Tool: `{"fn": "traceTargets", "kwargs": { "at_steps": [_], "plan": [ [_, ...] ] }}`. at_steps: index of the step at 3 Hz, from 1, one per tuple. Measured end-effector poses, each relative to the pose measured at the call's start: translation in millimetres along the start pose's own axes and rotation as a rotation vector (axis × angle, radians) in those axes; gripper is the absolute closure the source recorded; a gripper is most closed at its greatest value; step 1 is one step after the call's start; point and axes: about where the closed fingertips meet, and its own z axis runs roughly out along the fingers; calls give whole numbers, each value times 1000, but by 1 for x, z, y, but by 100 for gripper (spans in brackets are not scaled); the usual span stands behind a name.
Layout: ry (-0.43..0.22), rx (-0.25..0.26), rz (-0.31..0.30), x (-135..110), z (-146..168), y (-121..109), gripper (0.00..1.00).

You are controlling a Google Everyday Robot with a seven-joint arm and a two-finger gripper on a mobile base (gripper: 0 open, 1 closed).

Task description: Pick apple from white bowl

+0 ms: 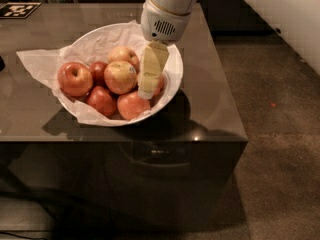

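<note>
The white bowl point(172, 64) sits on a dark glossy table point(210, 109), lined with crumpled white paper point(37, 61). It holds several apples. The apple point(119, 77), yellowish-green with an orange-red blush, lies in the middle of the pile. An evenly red large apple point(75, 78) is at the left and a small dark red one point(98, 70) sits between them. My gripper point(146, 90) hangs from the white wrist point(162, 19) inside the bowl's right half. It reaches down just right of the apple, partly hiding another apple point(159, 86) behind it.
More reddish apples lie at the bowl's back point(125, 55) and front point(132, 105) point(101, 100). A black-and-white tag point(17, 9) lies at the table's far left corner. The table's front edge point(150, 140) and right edge drop to brown concrete floor.
</note>
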Motion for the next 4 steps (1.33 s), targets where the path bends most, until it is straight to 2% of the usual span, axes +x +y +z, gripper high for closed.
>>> {"fn": "traceTargets", "kwargs": {
  "at_steps": [2, 4],
  "plan": [
    [18, 6, 49, -17, 27, -8, 0],
    [16, 1, 85, -19, 38, -5, 0]
  ]
}}
